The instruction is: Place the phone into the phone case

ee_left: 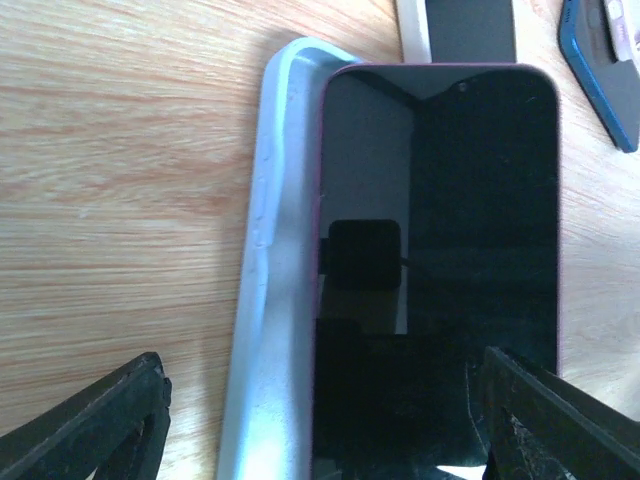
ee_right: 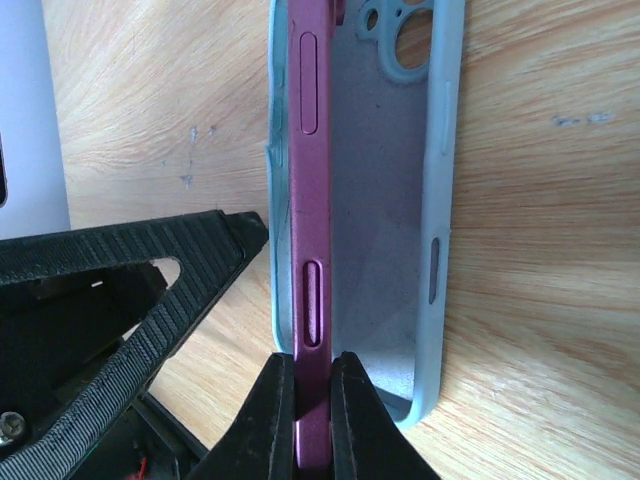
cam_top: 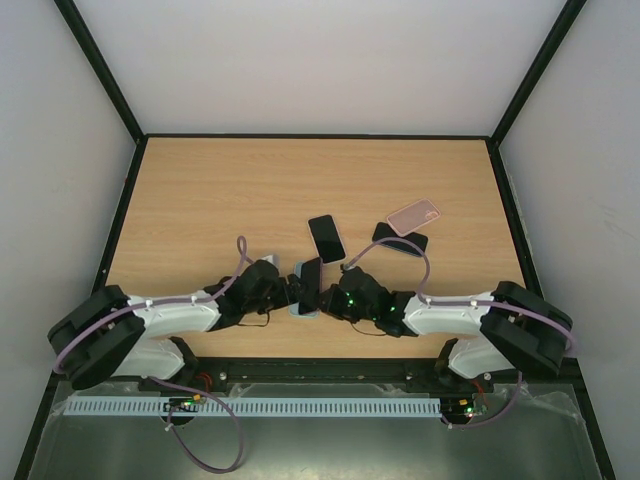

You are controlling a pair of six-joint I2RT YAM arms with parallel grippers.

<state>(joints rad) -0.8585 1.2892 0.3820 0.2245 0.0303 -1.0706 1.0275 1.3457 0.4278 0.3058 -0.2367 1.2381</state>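
The phone (ee_right: 312, 200) has a magenta frame and a dark screen (ee_left: 450, 250). It stands tilted on its long edge inside the light blue phone case (ee_right: 385, 230), against the case's left wall. The case lies open side up on the table (cam_top: 200, 200), near the front middle (cam_top: 303, 303). My right gripper (ee_right: 312, 390) is shut on the phone's upper edge. My left gripper (ee_left: 320, 390) is open, its fingers (ee_left: 110, 430) straddling the case (ee_left: 270, 300) and the phone. In the top view both grippers meet at the phone (cam_top: 311, 274).
A black phone (cam_top: 326, 238) lies just behind the work spot. A pink case (cam_top: 413, 215) rests partly on a dark phone (cam_top: 400, 242) at the right. A blue-rimmed case (ee_left: 600, 70) and a white-edged device (ee_left: 455, 30) show at the far side. Black frame rails edge the table.
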